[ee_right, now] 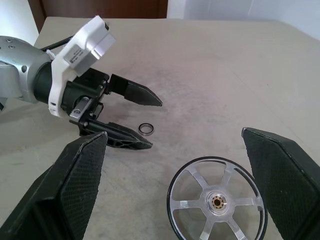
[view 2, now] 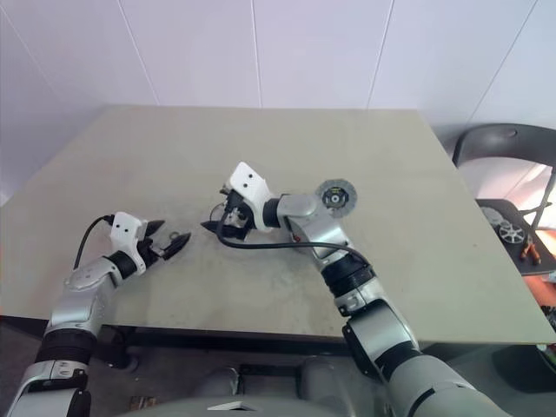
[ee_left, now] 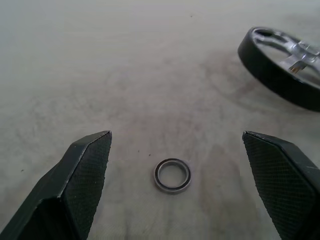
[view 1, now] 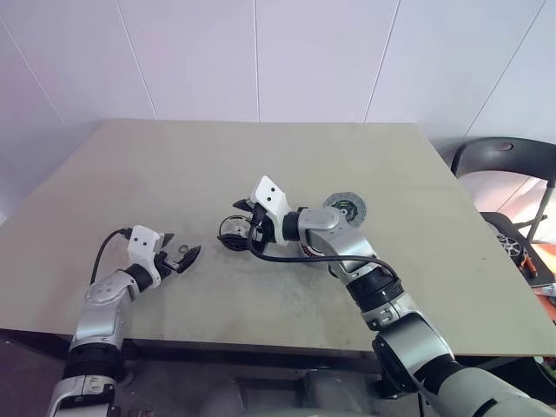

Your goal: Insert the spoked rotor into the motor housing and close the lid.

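Beige and faintly mottled, the table point(view 1: 261, 174) has a matte top with a few darker smudges, and it stands against a wall of pale panels point(view 1: 261, 52) divided by thin seams.

On the left, the left gripper point(view 1: 184, 258) hangs low over the tabletop, its two black fingers spread wide and holding nothing. A small thin metal ring point(ee_left: 172, 175) lies flat on the surface between the fingertips, touching neither.

Near the middle of the table, the right gripper point(view 2: 221, 224) points toward the left one, its jaws also spread wide and empty. The spoked rotor point(ee_right: 216, 200) lies flat on the table just below and between those fingers: a dark rim around pale spokes and a small central hub. It sits near the metal ring but apart from it.

Behind the right forearm, further right, the lid point(view 1: 345, 208) rests on the table, a grey disc with a dark hub bearing greenish-yellow marks.

Past the table's right edge stands a dark chair point(view 1: 508, 161), with a cluttered patch of small parts and something orange point(view 1: 532, 256) beyond it.
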`<action>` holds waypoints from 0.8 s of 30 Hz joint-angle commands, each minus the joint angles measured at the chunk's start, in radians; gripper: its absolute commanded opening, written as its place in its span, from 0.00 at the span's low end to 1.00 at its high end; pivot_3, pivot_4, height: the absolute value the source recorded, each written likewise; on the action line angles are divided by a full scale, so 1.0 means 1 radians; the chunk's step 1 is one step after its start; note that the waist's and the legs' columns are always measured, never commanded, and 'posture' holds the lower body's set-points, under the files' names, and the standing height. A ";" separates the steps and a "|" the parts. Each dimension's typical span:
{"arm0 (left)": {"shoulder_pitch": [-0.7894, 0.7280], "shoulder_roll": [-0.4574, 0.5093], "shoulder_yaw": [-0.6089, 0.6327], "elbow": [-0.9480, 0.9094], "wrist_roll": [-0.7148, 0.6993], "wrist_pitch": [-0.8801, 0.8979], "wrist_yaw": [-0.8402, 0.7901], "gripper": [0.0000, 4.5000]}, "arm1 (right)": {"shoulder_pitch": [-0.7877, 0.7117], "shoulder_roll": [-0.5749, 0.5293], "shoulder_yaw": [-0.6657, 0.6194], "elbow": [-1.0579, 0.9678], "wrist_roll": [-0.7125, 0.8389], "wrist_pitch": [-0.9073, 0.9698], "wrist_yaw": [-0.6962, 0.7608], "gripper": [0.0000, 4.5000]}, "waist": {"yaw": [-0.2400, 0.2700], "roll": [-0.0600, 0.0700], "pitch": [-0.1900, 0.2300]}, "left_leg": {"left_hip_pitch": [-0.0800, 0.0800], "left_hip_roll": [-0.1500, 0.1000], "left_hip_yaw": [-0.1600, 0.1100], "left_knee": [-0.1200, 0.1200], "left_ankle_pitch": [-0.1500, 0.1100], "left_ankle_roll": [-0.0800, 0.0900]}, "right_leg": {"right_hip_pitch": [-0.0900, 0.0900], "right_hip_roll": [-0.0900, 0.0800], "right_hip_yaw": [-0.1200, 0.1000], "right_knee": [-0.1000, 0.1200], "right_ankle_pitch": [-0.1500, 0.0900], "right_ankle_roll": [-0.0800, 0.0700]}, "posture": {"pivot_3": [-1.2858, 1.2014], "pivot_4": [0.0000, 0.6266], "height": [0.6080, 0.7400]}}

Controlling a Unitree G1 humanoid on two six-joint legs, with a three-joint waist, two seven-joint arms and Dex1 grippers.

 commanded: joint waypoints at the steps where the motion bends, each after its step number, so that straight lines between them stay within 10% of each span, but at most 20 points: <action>1: -0.025 0.039 -0.011 -0.041 0.034 0.019 0.018 0.99 | -0.010 0.008 -0.026 -0.046 0.016 -0.007 -0.005 1.00 | 0.000 0.000 0.000 | 0.000 0.000 0.000 0.000 0.000 0.000 | 0.000 0.000 0.000 0.000 0.000 0.000 | 0.52 0.00 1.00; 24: 0.040 0.050 -0.044 -0.165 0.041 0.150 0.010 0.99 | -0.012 0.018 -0.021 -0.039 0.011 -0.043 -0.005 1.00 | 0.000 0.000 0.000 | 0.000 0.000 0.000 0.000 0.000 0.000 | 0.000 0.000 0.000 0.000 0.000 0.000 | 0.52 0.00 1.00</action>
